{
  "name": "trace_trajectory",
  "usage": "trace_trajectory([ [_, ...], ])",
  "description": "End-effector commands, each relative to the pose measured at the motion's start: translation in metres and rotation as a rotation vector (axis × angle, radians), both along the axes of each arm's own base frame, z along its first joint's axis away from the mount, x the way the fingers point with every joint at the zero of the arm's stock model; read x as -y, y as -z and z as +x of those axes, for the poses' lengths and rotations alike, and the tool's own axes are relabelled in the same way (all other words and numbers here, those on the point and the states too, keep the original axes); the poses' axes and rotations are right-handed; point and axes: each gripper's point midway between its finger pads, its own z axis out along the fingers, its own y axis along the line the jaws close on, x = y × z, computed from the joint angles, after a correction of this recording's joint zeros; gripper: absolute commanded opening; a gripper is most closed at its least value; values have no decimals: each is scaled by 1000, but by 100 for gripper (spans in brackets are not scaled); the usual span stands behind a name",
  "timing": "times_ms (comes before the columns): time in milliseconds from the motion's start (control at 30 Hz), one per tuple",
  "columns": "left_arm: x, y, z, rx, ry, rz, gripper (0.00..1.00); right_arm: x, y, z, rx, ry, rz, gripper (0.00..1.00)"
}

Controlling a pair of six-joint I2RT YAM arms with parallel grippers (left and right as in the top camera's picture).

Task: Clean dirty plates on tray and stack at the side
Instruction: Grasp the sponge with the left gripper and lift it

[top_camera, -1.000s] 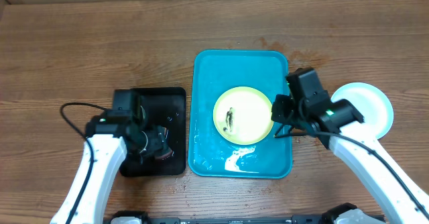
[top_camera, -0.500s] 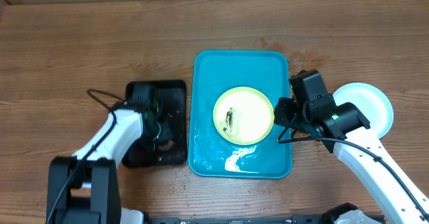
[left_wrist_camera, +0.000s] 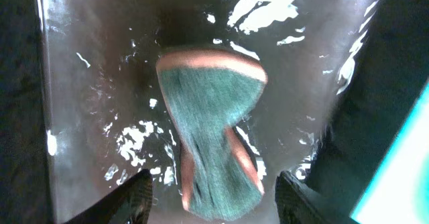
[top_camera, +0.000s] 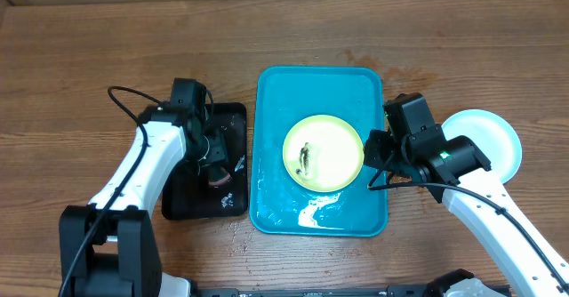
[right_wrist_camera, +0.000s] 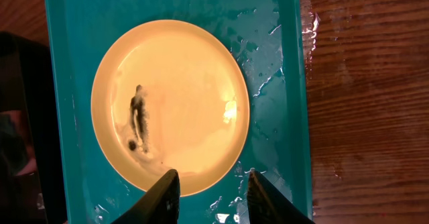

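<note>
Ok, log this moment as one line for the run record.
left gripper: open above sponge in black tray | right gripper: open, at yellow plate rim | plate: smeared, on turquoise tray

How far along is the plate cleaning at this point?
Done, it seems: a light blue plate sits on the table right of the tray. Tools: the left tool is open above a green sponge in the wet black tray; the right tool is open at the yellow plate's edge. Left: that plate's dark smear, then stacking.

Plate on tray; black tray to tray's left, 2nd plate right.
</note>
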Motion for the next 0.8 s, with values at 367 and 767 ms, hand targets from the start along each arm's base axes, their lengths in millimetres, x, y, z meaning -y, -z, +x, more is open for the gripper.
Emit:
trace_trajectory([
  [367,1,56,-18,-98,-40,-9,4,0,-8,5,24,0,1,36],
  [767,3,-8,10,-24,19,-7,15,2,-8,6,28,6,-8,36],
])
